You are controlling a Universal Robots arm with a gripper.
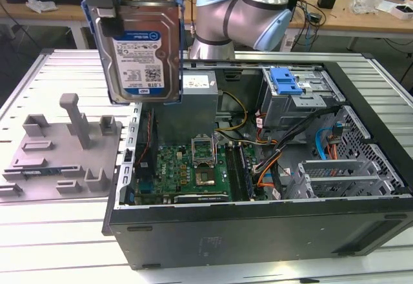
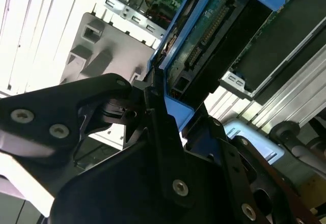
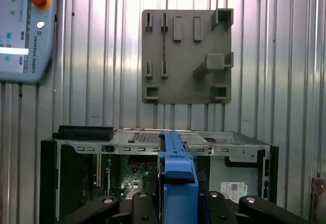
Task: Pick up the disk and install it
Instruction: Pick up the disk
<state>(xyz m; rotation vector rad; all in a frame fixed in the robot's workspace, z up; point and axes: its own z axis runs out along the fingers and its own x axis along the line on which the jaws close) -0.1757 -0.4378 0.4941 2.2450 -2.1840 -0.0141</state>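
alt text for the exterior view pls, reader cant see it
The gripper holds the disk upright in the air, label showing, over the open computer case. A grey fixture plate lies on the slatted table, to the exterior view's left of the case.

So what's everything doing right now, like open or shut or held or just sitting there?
disk: held upright in the air, not in the computer yet
claw: shut on the disk
computer case: lying on its side, side panel off, insides showing
grey fixture plate: flat on the table, a thin memory stick in its slotted holders
blue plastic clip: sitting on the drive cage inside the case
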